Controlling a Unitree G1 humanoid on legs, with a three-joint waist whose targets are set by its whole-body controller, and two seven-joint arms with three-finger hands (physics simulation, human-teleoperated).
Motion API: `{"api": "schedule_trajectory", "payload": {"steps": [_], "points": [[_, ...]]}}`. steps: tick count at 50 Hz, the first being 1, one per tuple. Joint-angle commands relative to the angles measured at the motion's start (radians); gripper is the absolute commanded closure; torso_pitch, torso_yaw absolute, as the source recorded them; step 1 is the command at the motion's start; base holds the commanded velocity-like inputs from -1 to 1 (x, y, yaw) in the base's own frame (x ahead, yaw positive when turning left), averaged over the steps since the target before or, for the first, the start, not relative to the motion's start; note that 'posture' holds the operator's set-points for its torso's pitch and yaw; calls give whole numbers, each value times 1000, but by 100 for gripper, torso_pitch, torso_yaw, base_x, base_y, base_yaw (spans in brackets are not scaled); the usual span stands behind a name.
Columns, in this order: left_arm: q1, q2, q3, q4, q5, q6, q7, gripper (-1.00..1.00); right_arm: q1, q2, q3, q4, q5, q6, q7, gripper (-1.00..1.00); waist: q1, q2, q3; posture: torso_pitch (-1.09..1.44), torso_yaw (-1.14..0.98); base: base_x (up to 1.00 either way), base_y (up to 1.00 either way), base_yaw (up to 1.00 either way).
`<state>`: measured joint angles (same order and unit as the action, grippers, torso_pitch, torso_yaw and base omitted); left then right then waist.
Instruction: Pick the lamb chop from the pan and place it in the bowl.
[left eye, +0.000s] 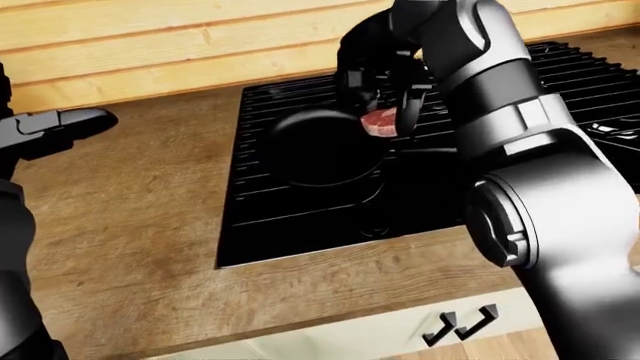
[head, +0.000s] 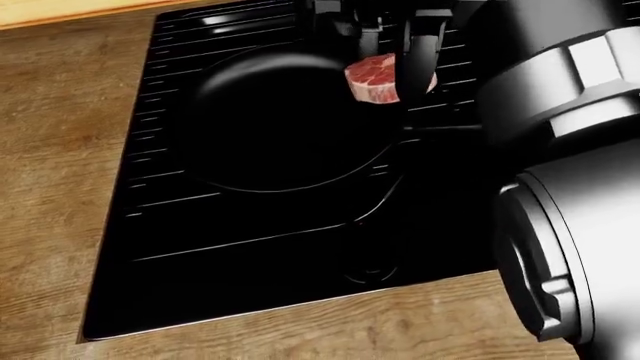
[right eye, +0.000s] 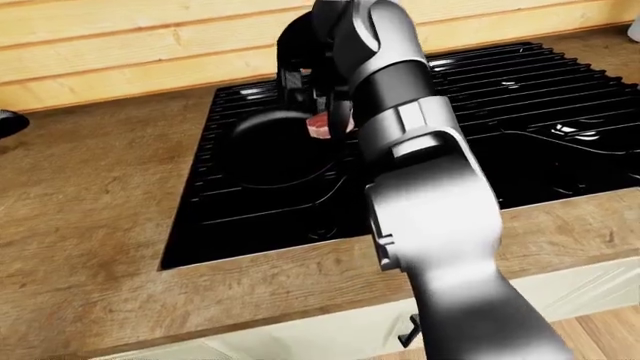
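The lamb chop (head: 378, 78), red with a pale fat edge, hangs above the right rim of the black pan (head: 270, 120), which sits on the black stove. My right hand (head: 392, 52) is shut on the chop, its dark fingers (head: 418, 58) closed down over both sides. In the left-eye view the chop (left eye: 381, 122) shows raised over the pan (left eye: 320, 146). My left hand (left eye: 60, 124) hovers over the wooden counter at the left edge, fingers held out straight, apart from everything. No bowl shows in any view.
The black stove (left eye: 300, 217) with its grates fills the middle, set in a wooden counter (left eye: 130, 225). A wood-panelled wall (left eye: 150, 45) runs along the top. Cabinet handles (left eye: 460, 326) show below the counter edge. My right arm (head: 570, 225) covers the right side of the head view.
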<state>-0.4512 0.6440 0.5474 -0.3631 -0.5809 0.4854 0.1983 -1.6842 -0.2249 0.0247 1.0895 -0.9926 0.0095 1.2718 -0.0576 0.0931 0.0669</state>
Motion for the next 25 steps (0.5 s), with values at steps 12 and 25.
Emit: {"api": "schedule_trajectory", "payload": {"steps": [12,25], "points": [[-25,30,18,-26,-2,-22,0,-100,-90,-102,-31,10,78,-22,-50,100,4,0,-28,0,0,0,0,0],[-26,30,18,-28,1,-23,-2,-100,-107,-164,-42,8,121,-23,-50,100,7,-7,-28,0,0,0,0,0]]}}
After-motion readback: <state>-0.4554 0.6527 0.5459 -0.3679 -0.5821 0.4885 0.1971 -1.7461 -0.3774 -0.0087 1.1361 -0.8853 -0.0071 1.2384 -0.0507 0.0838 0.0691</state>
